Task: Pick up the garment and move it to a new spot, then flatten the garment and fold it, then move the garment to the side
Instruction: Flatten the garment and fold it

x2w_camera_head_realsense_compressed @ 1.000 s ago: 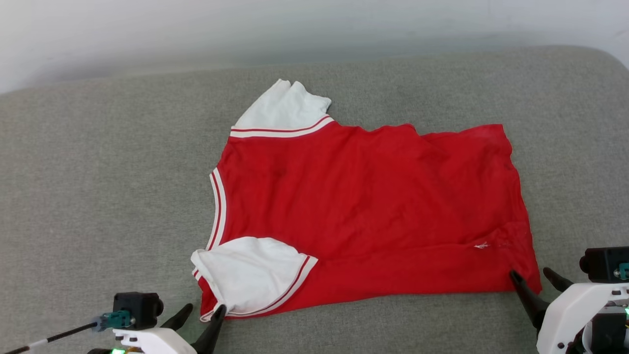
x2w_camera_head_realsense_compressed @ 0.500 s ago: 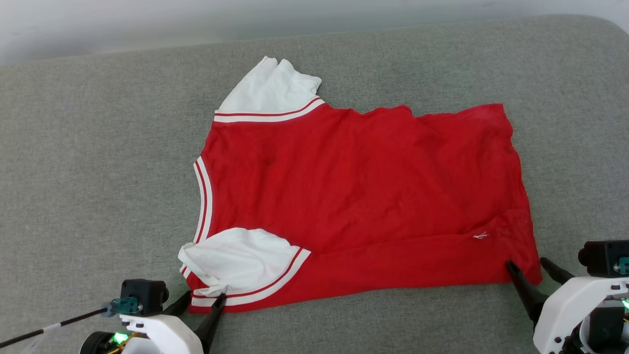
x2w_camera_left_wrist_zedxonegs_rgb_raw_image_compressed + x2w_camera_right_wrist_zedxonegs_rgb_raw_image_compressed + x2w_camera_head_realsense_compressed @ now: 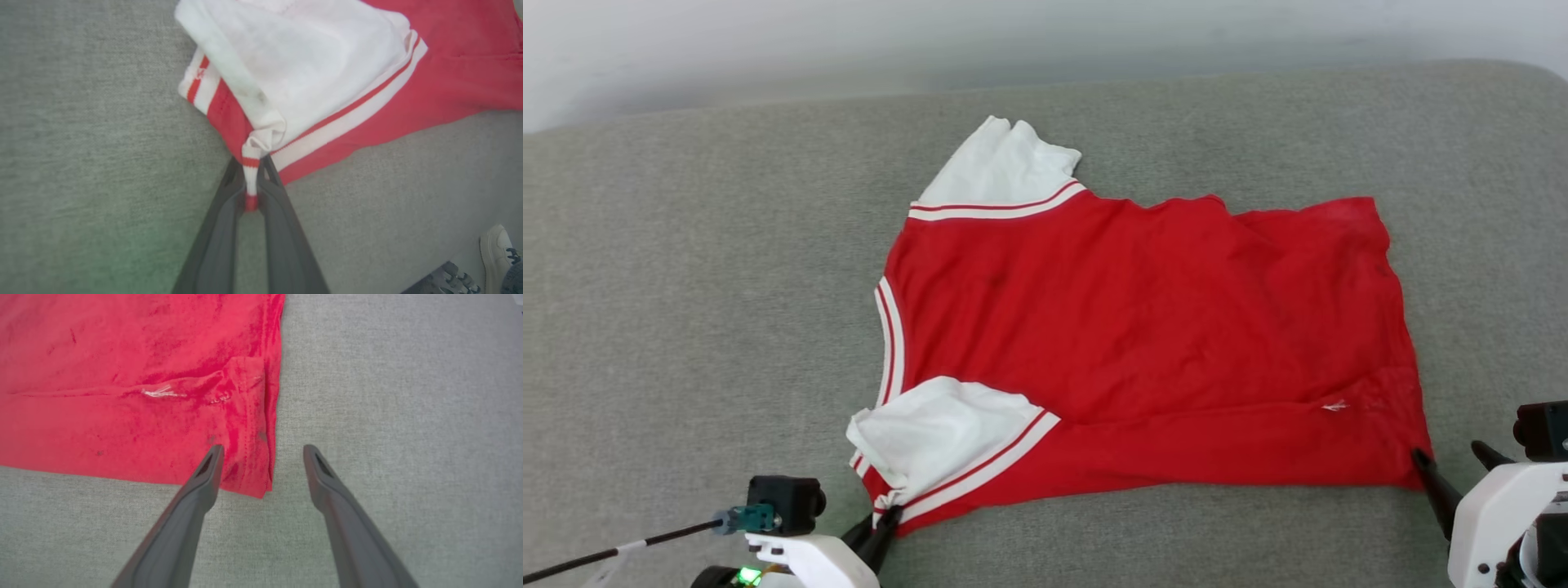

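Note:
The garment [image 3: 1135, 327] is a red jersey with white sleeves, spread on a grey cushion with its collar to the left and hem to the right. My left gripper [image 3: 879, 529] sits at the near sleeve's corner. In the left wrist view it [image 3: 251, 181] is shut on a pinch of red-and-white striped trim of the garment [image 3: 327, 61]. My right gripper [image 3: 1448, 454] stands open at the near hem corner. Seen from the right wrist, its [image 3: 263, 449] fingers straddle that corner of the garment [image 3: 122, 396], one finger over the cloth and one beside it.
The grey fabric cushion [image 3: 686, 286] stretches wide on all sides of the shirt, with a pale wall [image 3: 768, 49] behind it. A white shoe [image 3: 496, 245] shows on the floor past the cushion's edge in the left wrist view.
My left gripper has shut on the near sleeve's striped trim, bunching it. The right gripper stays open at the hem corner. The head camera has shifted.

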Controlling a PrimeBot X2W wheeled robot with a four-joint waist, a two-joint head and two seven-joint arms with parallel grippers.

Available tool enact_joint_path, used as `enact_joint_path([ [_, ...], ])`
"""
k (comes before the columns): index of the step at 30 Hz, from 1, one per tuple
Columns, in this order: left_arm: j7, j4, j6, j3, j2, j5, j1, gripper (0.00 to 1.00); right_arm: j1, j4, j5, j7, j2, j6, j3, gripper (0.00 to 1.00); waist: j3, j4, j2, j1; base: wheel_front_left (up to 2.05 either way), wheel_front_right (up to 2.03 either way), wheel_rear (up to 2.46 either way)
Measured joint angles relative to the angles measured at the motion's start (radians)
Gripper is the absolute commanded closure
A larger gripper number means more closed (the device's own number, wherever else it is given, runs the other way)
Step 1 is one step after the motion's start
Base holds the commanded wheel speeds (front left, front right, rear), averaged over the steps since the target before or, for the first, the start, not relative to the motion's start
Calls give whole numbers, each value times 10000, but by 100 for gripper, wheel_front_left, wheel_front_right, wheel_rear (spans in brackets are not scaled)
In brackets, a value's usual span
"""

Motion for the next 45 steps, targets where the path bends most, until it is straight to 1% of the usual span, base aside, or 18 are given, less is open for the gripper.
enact_joint_path([
  [3, -54, -466, -73, -4, -13, -86, 105, 100, 21, 257, -257, 278, 59, 0, -194, 0, -43, 197, 0, 0, 0, 0, 0],
  [7, -10, -1014, 8, -12, 203, 15, 148, 100, -68, 662, -433, 539, 153, 0, -286, 0, 62, 381, 0, 1, 0, 0, 0],
  [15, 102, -1509, 102, -69, 337, 201, 68, 100, -408, 1371, -330, 704, 359, -6, -192, 0, 463, 676, 0, 0, 0, 0, 0],
  [16, 109, -1517, 102, -79, 339, 201, 61, 100, -421, 1423, -267, 717, 351, -21, -167, 53, 502, 706, 0, 0, 0, 0, 0],
  [17, 111, -1517, 100, -96, 343, 201, 61, 100, -433, 1465, -242, 719, 330, -21, -157, 91, 527, 735, 0, 0, 0, 0, 0],
  [18, 127, -1503, 92, -127, 359, 213, 60, 100, -438, 1499, -230, 696, 313, -19, -153, 100, 526, 761, 0, 0, 0, 0, 0],
  [22, 234, -1317, -44, -270, 502, 276, 113, 100, -423, 1672, -100, 654, 290, 0, -117, 100, 309, 784, 0, 0, 0, 0, 0],
  [26, 297, -1168, -79, -385, 600, 288, 261, 100, -166, 1580, -10, 694, 249, 8, -385, 100, -24, 748, 0, 0, 0, 0, 0],
  [36, 414, -1229, -6, -550, 874, -192, 1397, 100, 1502, 196, 453, 1521, -90, 10, -815, 100, -807, 646, 0, 0, 0, 0, 0],
  [39, 362, -1256, 8, -591, 876, -251, 1588, 100, 1835, -65, 454, 1749, -92, 10, -884, 100, -875, 609, 0, 0, 0, 0, 0],
  [43, 288, -1087, -8, -619, 763, -255, 1589, 100, 1957, -151, 466, 1770, 17, 8, -932, 100, -846, 619, 0, 0, 0, 0, 0],
  [44, 280, -1014, -48, -631, 729, -255, 1576, 68, 1957, -136, 424, 1766, 40, 8, -924, 74, -827, 622, 0, 0, 0, 0, 0],
  [45, 280, -940, -79, -658, 713, -242, 1558, 19, 1952, -113, 401, 1760, 36, 8, -880, 0, -806, 622, 0, 0, 0, 0, 0],
])
